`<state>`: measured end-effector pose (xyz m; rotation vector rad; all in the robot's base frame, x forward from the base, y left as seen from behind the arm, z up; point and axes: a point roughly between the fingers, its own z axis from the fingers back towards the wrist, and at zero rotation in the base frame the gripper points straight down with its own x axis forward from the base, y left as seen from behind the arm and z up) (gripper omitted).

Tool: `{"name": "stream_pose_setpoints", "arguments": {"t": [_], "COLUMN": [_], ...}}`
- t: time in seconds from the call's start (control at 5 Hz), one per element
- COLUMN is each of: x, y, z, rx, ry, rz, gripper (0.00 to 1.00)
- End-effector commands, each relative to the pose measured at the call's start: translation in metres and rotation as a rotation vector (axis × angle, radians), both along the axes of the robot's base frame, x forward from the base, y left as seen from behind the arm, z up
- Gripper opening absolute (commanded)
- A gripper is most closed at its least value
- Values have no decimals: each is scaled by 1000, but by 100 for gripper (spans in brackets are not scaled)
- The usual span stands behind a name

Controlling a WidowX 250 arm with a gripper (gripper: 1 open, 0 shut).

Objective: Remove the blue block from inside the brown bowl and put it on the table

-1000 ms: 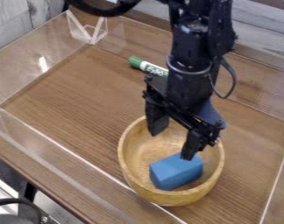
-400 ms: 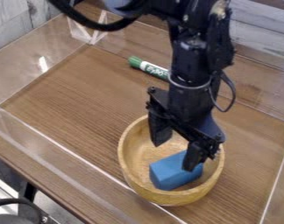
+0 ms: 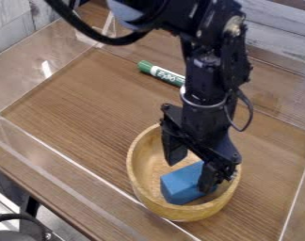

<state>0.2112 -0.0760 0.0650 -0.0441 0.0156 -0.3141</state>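
Hanging straight down over the round light-brown wooden bowl (image 3: 184, 179), the black robot gripper (image 3: 196, 161) is seen with its two fingers spread wide and nothing held between them. The small bright-blue rectangular block (image 3: 182, 182) lies inside the bowl, partly covered by the fingers; whether they touch it cannot be told from this angle. The bowl sits on the dark wood-grain table (image 3: 92, 104), and a green-and-white marker (image 3: 158, 72) is laid well behind it.
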Motion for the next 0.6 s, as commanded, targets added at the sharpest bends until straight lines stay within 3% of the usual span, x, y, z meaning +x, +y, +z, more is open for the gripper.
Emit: {"name": "stream_pose_setpoints", "arguments": {"t": [0.0, 0.4], "x": [5, 5], "y": [-3, -2], "z": [2, -2], "rx": [-19, -30], "ry": [-34, -44], "rz": [-5, -6], "gripper": [100, 100]}}
